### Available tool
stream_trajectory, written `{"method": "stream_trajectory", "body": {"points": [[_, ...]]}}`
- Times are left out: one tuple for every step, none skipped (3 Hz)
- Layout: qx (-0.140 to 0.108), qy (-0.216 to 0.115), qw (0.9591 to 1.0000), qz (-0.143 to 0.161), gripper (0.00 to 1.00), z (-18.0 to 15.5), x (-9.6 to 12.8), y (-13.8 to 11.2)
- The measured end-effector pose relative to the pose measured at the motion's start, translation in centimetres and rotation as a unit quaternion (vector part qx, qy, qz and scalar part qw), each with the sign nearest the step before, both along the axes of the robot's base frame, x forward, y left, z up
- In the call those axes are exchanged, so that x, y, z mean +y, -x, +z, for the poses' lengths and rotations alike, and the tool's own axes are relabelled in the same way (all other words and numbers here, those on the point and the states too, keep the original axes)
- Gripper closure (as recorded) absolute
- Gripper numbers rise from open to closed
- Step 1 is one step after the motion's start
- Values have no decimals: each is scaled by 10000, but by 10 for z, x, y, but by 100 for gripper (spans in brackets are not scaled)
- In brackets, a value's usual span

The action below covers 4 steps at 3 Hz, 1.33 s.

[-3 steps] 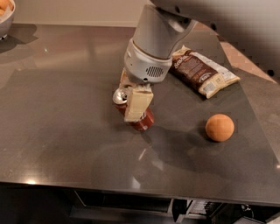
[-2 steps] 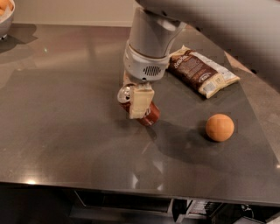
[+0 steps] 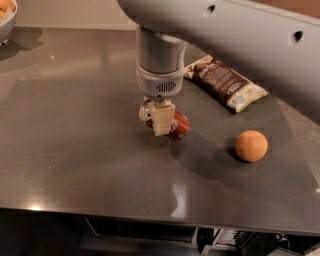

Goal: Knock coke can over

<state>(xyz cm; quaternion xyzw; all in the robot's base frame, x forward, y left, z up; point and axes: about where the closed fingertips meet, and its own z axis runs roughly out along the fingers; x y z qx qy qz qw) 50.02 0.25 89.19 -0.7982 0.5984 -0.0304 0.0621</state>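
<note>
The coke can (image 3: pixel 176 125), dark red with a silver top, is tipped on its side at my gripper's fingertips, above the dark grey table (image 3: pixel 75 150), its top pointing left. My gripper (image 3: pixel 160 118) hangs from the grey arm right over the can, and a cream fingertip (image 3: pixel 163 120) covers the can's left part. The gripper touches or sits just above the can.
An orange ball (image 3: pixel 251 145) sits to the right of the can. A brown-and-white snack bag (image 3: pixel 226 82) lies behind it at the right. A bowl with orange fruit (image 3: pixel 6 15) stands at the far left corner. The table's front edge runs along the bottom.
The can was already tilted in the gripper a second ago. It has tipped further to the left and is now on its side. The wrist has shifted slightly left.
</note>
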Motion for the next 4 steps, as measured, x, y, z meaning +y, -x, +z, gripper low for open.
{"method": "stream_trajectory", "body": {"points": [[-190, 397, 9990, 92, 35, -8, -2, -2], [-219, 638, 9976, 175, 12, -16, -4, -2], [-167, 748, 9967, 257, 0, -21, -7, 0], [-85, 758, 9965, 338, 0, -24, -9, 4]]}}
